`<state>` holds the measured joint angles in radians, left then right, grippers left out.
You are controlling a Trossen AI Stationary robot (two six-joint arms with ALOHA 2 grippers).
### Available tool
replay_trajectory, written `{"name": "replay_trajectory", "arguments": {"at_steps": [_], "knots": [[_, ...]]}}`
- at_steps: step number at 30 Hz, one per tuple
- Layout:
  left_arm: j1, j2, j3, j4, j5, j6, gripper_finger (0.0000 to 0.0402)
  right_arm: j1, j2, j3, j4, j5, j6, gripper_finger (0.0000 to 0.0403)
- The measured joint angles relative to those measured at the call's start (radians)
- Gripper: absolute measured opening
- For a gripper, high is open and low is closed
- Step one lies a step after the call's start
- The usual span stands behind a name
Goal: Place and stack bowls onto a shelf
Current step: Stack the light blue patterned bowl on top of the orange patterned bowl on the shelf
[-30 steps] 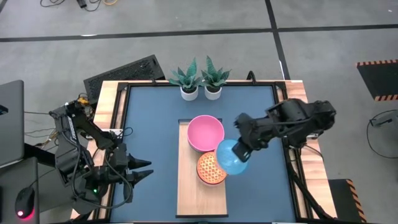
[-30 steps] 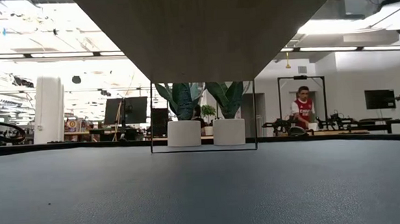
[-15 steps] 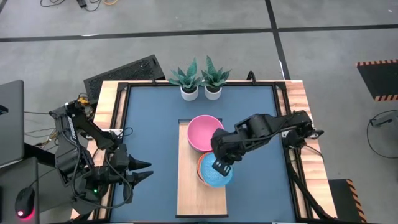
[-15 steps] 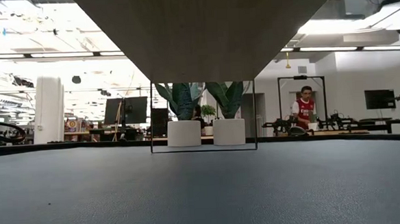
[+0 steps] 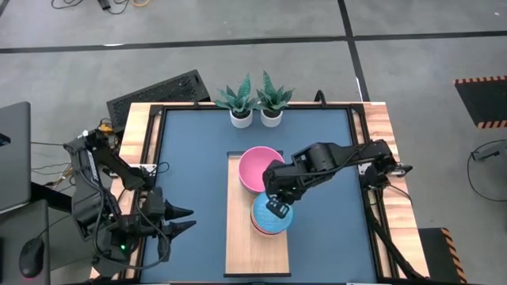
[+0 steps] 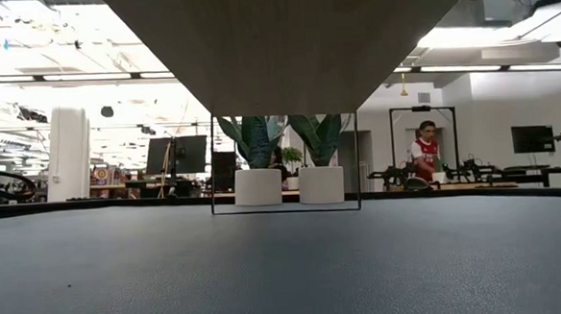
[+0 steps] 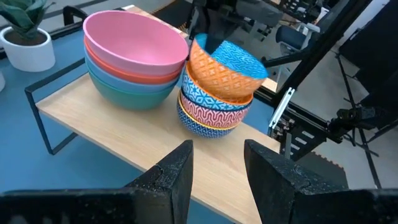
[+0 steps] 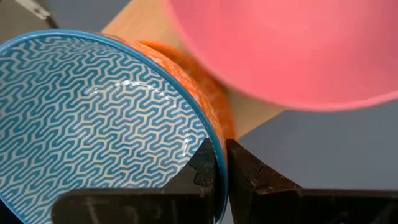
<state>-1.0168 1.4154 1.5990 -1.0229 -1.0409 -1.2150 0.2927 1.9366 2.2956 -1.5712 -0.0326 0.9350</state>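
Dark blue tabletop point(image 5: 190, 182) fills the centre of the high view. Shelf point(image 5: 242, 245), light wood on a thin black frame, runs from frame centre to the bottom edge.

Big bowl stack point(image 7: 130, 62) at the shelf's upper end in the high view: pink on top, blue under it, teal at the bottom. Small patterned stack point(image 7: 214, 109) sits just beside it, toward the bottom of the frame.

Right gripper point(image 5: 277, 207), centre of the high view, is pinched narrow on the rim of the top small bowl point(image 8: 93, 118): orange outside, blue zigzag inside. That bowl is tilted on the patterned stack.

Left gripper point(image 5: 188, 219), lower left, over bare tabletop, fingers point(image 7: 180, 180) apart, nothing between them.

Two white plant pots point(image 5: 255, 117) at upper centre.
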Motion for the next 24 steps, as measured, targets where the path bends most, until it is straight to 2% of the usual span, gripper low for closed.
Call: {"name": "replay_trajectory", "arguments": {"at_steps": [11,17,24], "knots": [[-0.001,0.028,0.0,0.003,0.005,-0.035,0.0128,-0.009,0.0,-0.043,0.0,-0.023,-0.001,0.0038],[-0.001,0.027,0.0,0.003,-0.003,-0.031,0.0128,-0.014,0.0,-0.042,0.002,-0.023,-0.002,0.007],[-0.001,0.027,0.0,0.002,-0.006,-0.025,0.0128,-0.014,0.0,-0.042,0.005,-0.034,-0.023,0.0078]]}}
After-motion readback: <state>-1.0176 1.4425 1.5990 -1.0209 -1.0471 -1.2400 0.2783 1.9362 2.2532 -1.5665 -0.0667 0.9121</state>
